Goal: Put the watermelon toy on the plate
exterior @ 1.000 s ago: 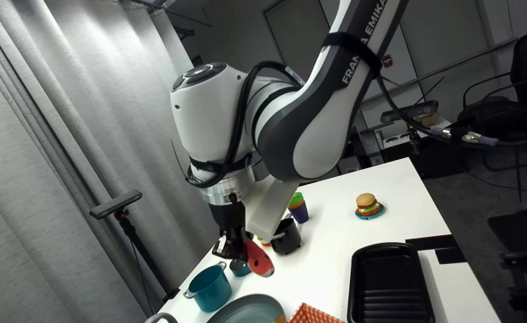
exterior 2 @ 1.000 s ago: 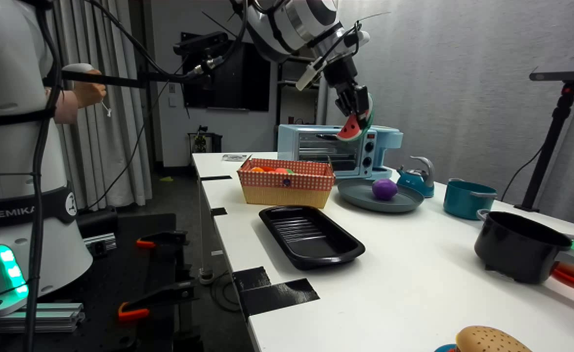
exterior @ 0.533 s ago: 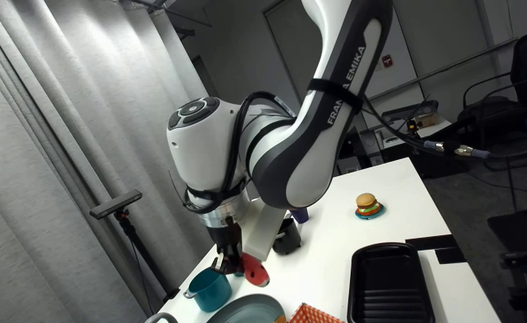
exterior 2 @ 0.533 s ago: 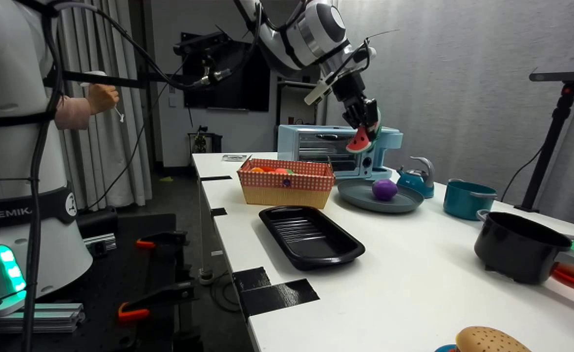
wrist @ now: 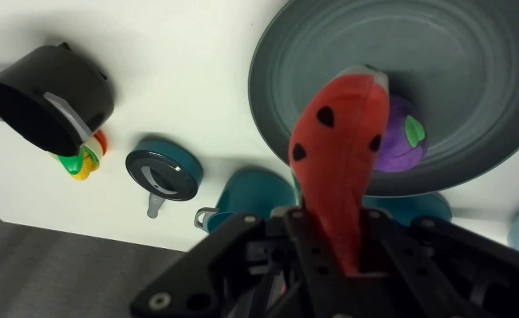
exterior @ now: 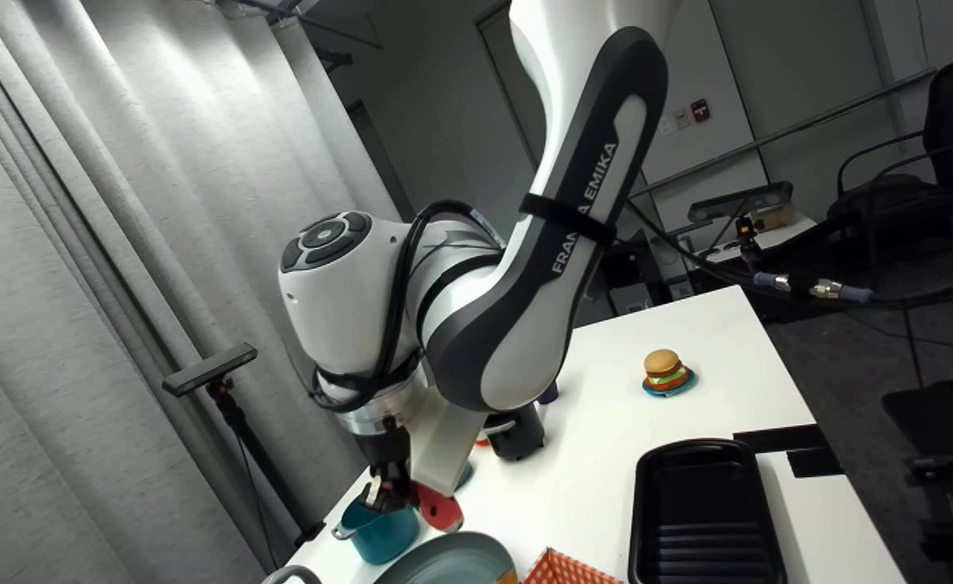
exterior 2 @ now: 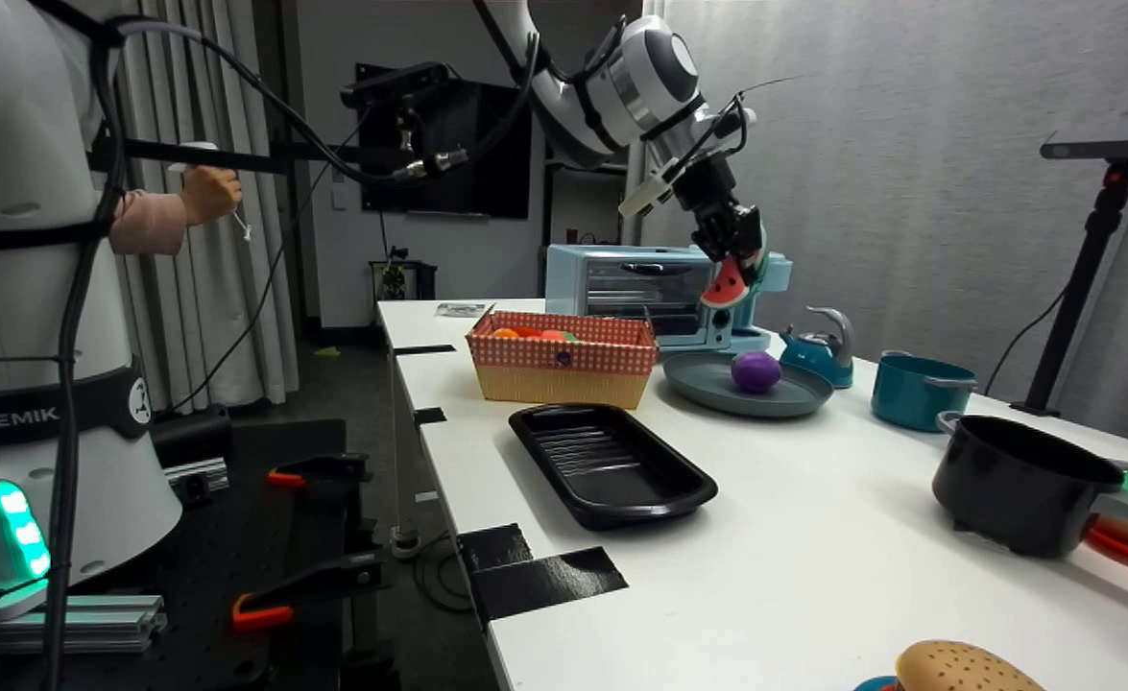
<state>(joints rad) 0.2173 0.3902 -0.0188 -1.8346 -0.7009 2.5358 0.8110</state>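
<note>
The watermelon toy (wrist: 343, 137) is red with dark seeds. It shows in both exterior views (exterior: 441, 511) (exterior 2: 725, 286), with a pale green rind edge. My gripper (wrist: 330, 216) is shut on it, the fingers on either side of its narrow end. In the exterior views the gripper (exterior: 399, 491) (exterior 2: 738, 248) points down and holds the toy in the air. The grey-green plate (wrist: 453, 84) lies below; it also shows in both exterior views (exterior: 448, 560) (exterior 2: 765, 408). In the wrist view the toy covers part of the plate's near left side.
A purple toy (wrist: 403, 137) with a green leaf lies on the plate. A checked basket (exterior 2: 564, 374), a toaster oven (exterior 2: 655, 288), a teal kettle (exterior 2: 818, 355) and a teal pot (exterior 2: 919, 393) stand around the plate. A black tray (exterior 2: 612, 465) and black pot (exterior 2: 1015, 489) are further off.
My arm has come down with the watermelon toy held in the gripper. It has moved left in an exterior view and right in another, lower towards the plate. The objects on the table have not moved.
</note>
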